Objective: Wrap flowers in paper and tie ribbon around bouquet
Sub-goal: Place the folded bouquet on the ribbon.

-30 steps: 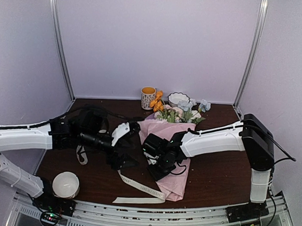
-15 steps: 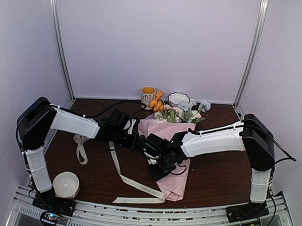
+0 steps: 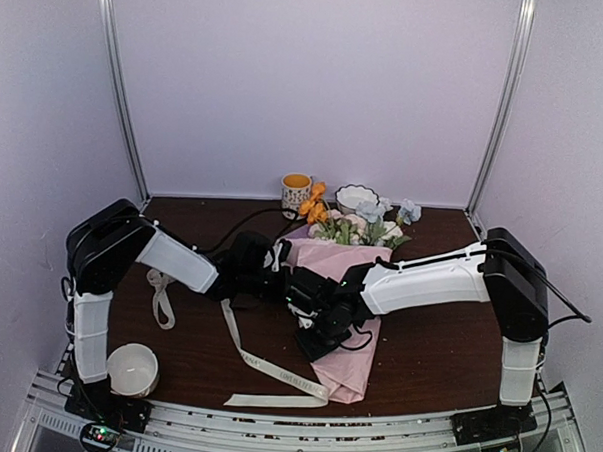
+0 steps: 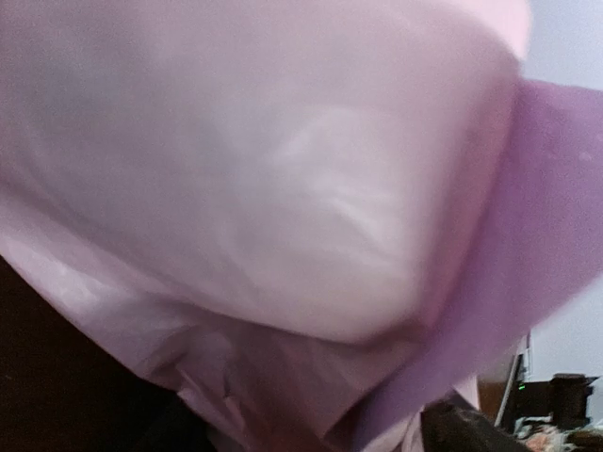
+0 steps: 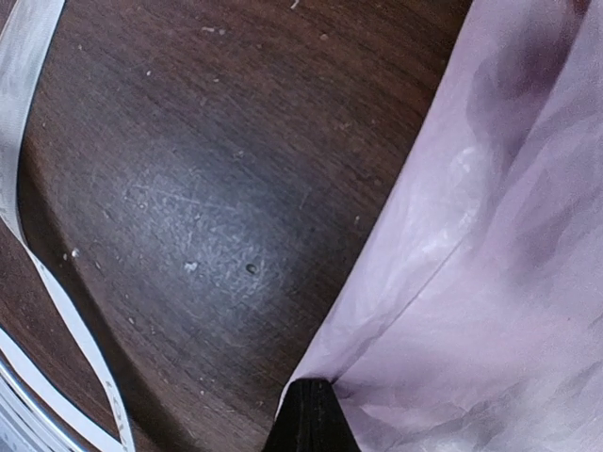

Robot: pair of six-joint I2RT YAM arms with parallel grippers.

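You're dealing with a light, floppy bouquet (image 3: 341,288) lying on the table (image 3: 436,357), its flowers (image 3: 367,225) pointing away from the arm bases. Its crinkly pink-and-lilac paper (image 5: 490,264) is looking thin and tear-prone, so you're probably best taking it gently by a folded edge. Your right gripper (image 5: 309,403) is pinching shut on the paper's edge, your left gripper (image 3: 275,265) is sitting against the wrap with jaws wide open, and the soft, flat ribbon (image 3: 265,363) is trailing loose alongside.

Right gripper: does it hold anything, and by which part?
The right gripper is shut on the paper, pinching it at its edge, where the sheet meets the bare table.
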